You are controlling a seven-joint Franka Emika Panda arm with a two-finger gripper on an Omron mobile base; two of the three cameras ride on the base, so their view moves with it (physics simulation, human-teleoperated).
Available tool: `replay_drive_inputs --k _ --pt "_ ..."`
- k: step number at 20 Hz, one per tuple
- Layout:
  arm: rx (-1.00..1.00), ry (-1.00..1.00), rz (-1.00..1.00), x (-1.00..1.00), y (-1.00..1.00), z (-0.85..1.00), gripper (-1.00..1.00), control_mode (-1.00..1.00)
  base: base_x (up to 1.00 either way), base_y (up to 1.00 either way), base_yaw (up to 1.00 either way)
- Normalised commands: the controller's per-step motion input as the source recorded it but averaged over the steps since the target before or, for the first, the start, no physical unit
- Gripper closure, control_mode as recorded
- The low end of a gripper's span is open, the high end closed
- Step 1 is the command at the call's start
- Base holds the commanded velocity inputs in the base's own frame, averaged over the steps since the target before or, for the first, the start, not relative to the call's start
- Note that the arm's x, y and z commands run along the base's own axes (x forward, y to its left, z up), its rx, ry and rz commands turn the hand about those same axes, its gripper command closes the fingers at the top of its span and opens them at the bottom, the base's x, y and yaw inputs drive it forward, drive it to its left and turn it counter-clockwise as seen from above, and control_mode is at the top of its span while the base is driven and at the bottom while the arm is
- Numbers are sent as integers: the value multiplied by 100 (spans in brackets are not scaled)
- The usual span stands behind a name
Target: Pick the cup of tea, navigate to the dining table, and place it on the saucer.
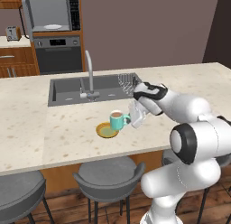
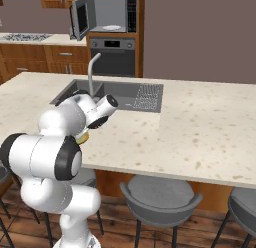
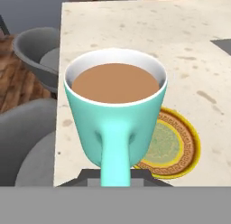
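Speckled dining table, gripper pinching cup of tea (by its handle), above saucer

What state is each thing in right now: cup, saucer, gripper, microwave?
Teal mug of brown tea: upright, full, held by its handle above the saucer.
Yellow-brown round saucer: on the speckled stone table, nothing resting on it.
Two-finger gripper: shut on the mug handle.
Microwave: door open, white plate inside.
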Motion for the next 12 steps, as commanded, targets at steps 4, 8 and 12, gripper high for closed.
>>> replay_drive_inputs --k 4,8,12 --pt "0 22 13 1 16 0 100 -100 0 0 0" --pt "0 4 11 2 17 -13 100 -100 0 0 0" --pt "0 0 5 24 13 -31 100 -100 0 0 0"
